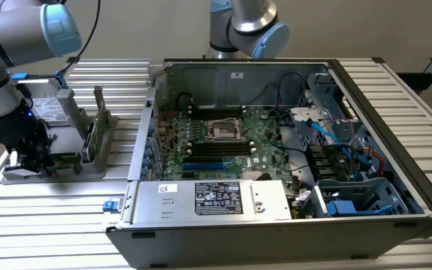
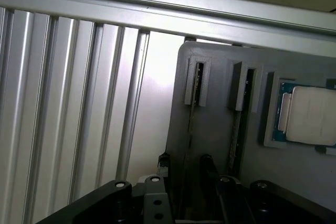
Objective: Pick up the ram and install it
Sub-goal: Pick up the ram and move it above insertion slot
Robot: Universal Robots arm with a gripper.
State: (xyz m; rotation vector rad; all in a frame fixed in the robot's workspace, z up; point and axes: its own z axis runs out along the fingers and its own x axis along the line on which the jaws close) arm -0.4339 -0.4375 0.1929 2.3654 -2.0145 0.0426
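Observation:
The ram [image 2: 190, 124] is a thin green stick seen edge-on, standing in a slot of the grey holder [image 2: 215, 129]. A second stick [image 2: 236, 129] stands in the neighbouring slot. My gripper [image 2: 185, 162] is open just above the holder, one dark finger on each side of the first stick's edge, with a gap showing. In the exterior view the gripper [image 1: 30, 166] hangs low over the near end of the grey holder [image 1: 66, 169], at the exterior view's left of the computer case, and the ram sticks [image 1: 90, 140] stand upright under it.
The open computer case [image 1: 201, 67] lies at the centre with its motherboard [image 1: 265, 140], black memory slots [image 1: 217, 149] and processor socket [image 1: 224, 128] exposed. A silver processor chip [image 2: 312, 116] lies in the holder beside the sticks. A second arm's base [image 1: 246, 28] stands behind the case. Ribbed aluminium table [image 1: 43, 225].

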